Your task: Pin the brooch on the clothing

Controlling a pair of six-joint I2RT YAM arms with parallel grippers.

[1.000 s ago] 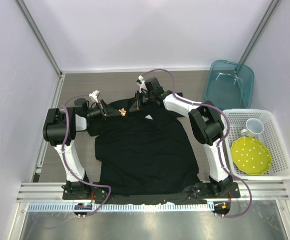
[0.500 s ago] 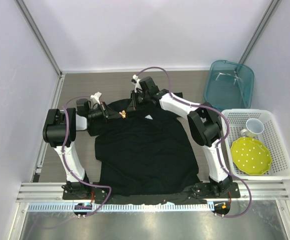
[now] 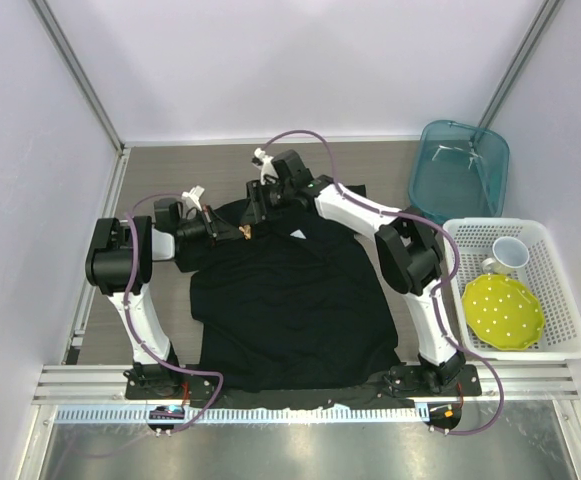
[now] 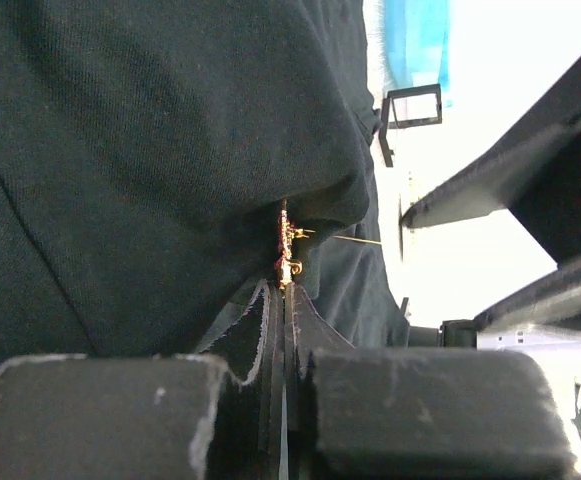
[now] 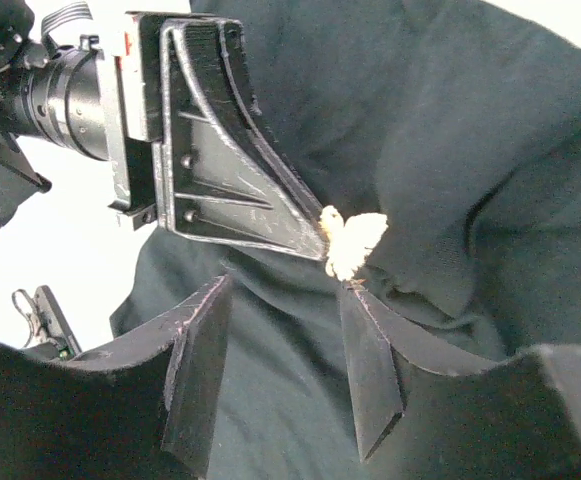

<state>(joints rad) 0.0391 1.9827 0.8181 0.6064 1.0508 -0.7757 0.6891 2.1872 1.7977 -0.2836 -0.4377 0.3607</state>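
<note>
The brooch (image 3: 243,232) is up at the neck end of the T-shirt (image 3: 290,310), pinched by its lower edge in the closed tips of the left gripper (image 3: 232,230). In the left wrist view the brooch (image 4: 286,250) shows edge-on as a thin upright sliver, gold flecked with red, right at a raised fold of the T-shirt (image 4: 150,150), with a fine gold pin sticking out to one side. In the right wrist view the brooch (image 5: 353,242) turns its pale golden leaf-shaped back, set against the dark T-shirt (image 5: 490,150). The shirt is black and short-sleeved. It lies spread flat with its hem at the near edge, rumpled around the neck, and has a small white label (image 3: 297,233) on the chest.
</note>
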